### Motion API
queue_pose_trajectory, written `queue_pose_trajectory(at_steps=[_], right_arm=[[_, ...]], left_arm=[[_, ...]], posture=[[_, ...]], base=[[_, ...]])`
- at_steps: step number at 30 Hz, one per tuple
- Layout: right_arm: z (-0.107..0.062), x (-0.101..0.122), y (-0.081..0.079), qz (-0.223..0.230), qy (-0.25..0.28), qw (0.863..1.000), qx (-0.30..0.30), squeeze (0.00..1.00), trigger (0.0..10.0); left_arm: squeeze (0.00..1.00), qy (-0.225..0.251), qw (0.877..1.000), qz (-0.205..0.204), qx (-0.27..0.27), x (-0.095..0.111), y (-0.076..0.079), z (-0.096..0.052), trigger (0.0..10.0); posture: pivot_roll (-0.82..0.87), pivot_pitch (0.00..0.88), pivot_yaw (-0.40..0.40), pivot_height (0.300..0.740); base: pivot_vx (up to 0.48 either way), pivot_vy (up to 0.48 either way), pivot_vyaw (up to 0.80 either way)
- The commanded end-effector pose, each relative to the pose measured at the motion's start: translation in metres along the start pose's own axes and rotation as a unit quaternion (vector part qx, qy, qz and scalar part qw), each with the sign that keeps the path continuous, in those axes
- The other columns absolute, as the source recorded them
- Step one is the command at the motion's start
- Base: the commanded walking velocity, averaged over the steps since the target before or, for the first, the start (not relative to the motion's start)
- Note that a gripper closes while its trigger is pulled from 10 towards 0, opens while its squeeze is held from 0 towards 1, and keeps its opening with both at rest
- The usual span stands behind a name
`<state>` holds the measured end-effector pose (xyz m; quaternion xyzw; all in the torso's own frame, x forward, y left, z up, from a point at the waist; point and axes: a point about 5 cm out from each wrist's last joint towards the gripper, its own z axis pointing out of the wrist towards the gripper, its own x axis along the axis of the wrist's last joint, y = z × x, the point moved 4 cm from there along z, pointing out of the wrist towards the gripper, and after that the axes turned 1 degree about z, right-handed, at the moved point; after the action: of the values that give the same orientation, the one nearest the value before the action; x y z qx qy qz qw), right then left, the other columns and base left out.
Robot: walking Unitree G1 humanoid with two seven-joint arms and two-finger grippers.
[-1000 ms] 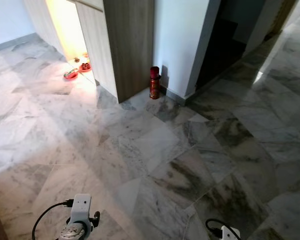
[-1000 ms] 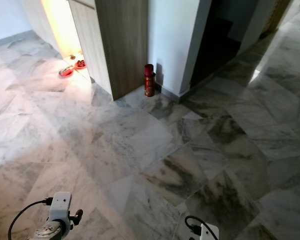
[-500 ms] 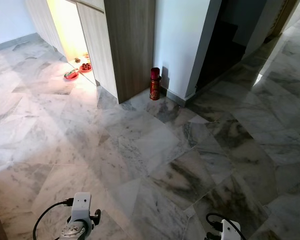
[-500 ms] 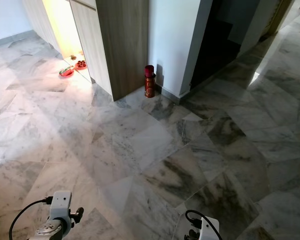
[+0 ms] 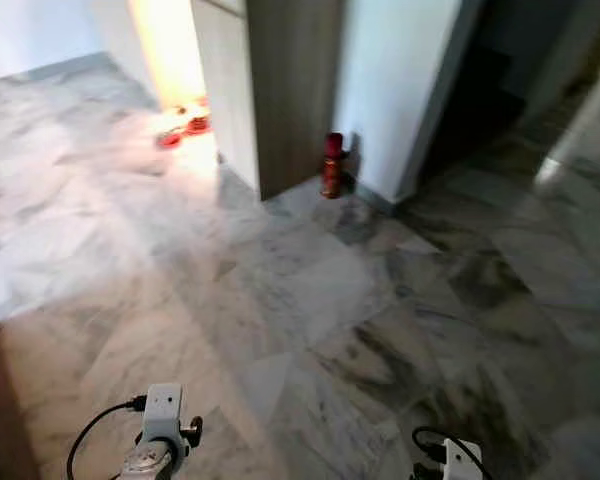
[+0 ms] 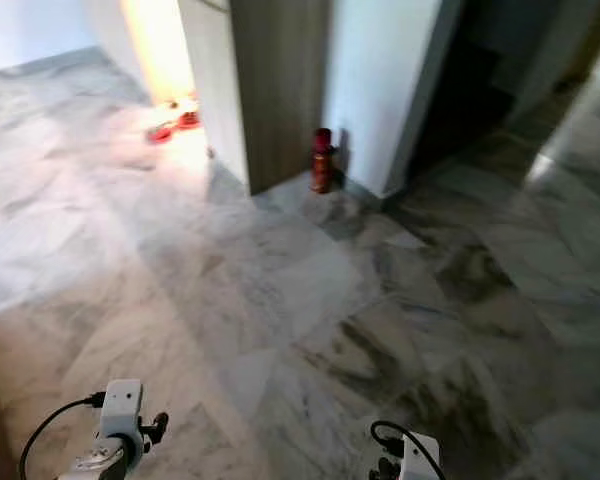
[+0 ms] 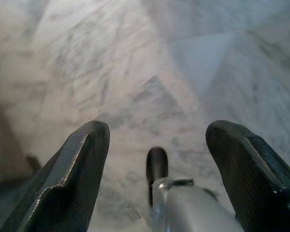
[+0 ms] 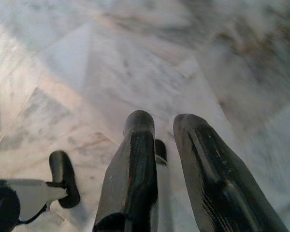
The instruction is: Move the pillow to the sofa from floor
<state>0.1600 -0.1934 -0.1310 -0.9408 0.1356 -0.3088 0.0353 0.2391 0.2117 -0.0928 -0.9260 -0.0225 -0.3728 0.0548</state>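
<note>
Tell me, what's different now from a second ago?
Only the camera swung: the whole picture slid to the right and got blurry, so the robot is turning left. The red bottle stands by the wooden cabinet as before, and the red dishes lie in the lit gap. The left gripper hangs open and the right gripper nearly shut, both holding nothing over the marble floor.

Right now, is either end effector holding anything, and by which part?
Nothing is held. The left end effector is open over bare marble floor; the right end effector has its fingers close together with nothing between them.
</note>
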Motion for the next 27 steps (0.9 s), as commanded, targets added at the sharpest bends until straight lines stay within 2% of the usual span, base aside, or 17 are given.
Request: queue_pose_trajectory(at_steps=[1,27], right_arm=[[-0.0004,-0.0016,-0.0003,-0.003,-0.002,1.000,0.002,0.00,10.0],[-0.0011,-0.0038,-0.0007,-0.007,-0.006,1.000,0.009,0.00,10.0]], left_arm=[[0.00,-0.009,1.000,-0.008,0.008,-0.0072,-0.0046,-0.0017,10.0],[0.00,-0.013,1.000,-0.016,0.013,-0.0095,-0.0054,-0.0021,10.0]], posture=[[0.02,0.000,-0.036,0.740],[0.01,0.002,-0.034,0.740]], base=[[0.000,0.000,0.80],[0.000,0.000,0.80]])
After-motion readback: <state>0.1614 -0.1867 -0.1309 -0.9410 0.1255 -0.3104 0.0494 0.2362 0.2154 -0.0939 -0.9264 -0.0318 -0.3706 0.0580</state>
